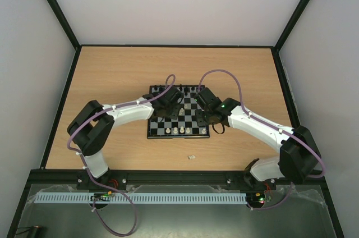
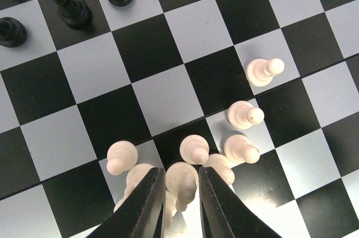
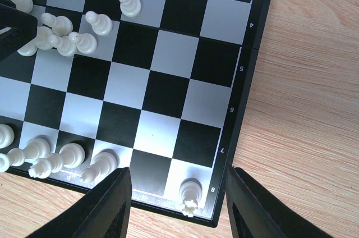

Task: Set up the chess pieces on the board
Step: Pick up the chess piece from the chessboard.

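The board (image 1: 162, 127) lies mid-table, with black pieces along its far edge and cream-white ones near its front. In the left wrist view my left gripper (image 2: 180, 201) is closed round a cream-white piece (image 2: 182, 182) in a cluster of several white pieces (image 2: 242, 115) on the board (image 2: 168, 95); black pieces (image 2: 70, 8) stand at the top left. My right gripper (image 3: 178, 207) is wide open and empty over the board's corner (image 3: 247, 81), straddling a white rook (image 3: 190, 196). A row of white pieces (image 3: 56, 159) stands along that edge.
One loose white piece (image 1: 191, 157) lies on the wooden table (image 1: 112, 81) in front of the board. Both arms reach over the board, the left gripper (image 1: 168, 102) close to the right gripper (image 1: 203, 113). Black-framed walls surround the table.
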Tool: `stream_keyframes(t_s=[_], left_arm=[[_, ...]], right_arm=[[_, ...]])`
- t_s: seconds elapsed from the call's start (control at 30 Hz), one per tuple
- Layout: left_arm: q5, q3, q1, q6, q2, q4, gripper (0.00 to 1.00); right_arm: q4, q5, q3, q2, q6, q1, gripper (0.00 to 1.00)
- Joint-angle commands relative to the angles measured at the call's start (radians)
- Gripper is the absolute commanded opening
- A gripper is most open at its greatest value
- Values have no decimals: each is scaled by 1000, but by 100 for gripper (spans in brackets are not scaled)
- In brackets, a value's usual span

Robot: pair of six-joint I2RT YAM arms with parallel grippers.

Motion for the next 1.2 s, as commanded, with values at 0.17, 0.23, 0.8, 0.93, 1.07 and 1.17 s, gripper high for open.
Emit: stream_keyframes(t_s=[0.17,0.23,0.8,0.93,1.07,1.17], left_arm=[[-10,13,-10,0,7,-16,16],[-9,17,-12,2,8,-18,15],[-29,35,-16,3,-58,-46,9],[-22,39,-16,3,-74,-53,9],[-15,51,-22,0,-102,-77,9],[-26,57,-29,-11,-150,-125,9]], right_arm=[[-38,-6,-6,-12,-10,-4,48],[-38,-6,-7,-11,-9,-3,48],[-41,-6,-6,-28,-10,-4,47],[-44,-8,-7,-34,-7,-5,48],[-53,-3,-6,-44,-7,-5,48],[-64,3,4,-52,-8,-5,47]])
